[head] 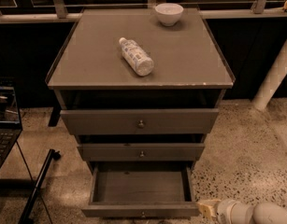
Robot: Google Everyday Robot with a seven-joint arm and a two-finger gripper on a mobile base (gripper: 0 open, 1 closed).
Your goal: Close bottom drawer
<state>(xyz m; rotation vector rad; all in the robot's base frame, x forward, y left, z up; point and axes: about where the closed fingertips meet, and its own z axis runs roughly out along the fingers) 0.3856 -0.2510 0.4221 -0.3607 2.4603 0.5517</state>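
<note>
Jaws' spread cannot be told; gripper (207, 208) hangs beside the pulled-out, grey-brown bottom drawer (140, 186).

On the cabinet top (190, 64) a bottle (136, 56) is laid on its side, and a bowl (169, 13) is set at the far edge. The gripper (209, 208) is seen low, near right.

The robot's single arm (274, 214) extends in low from the bottom right corner of the camera view, lying almost level. Its rounded white wrist (233, 213) leads to the pale yellowish gripper (207, 208), which points left near the view's lower edge.
</note>
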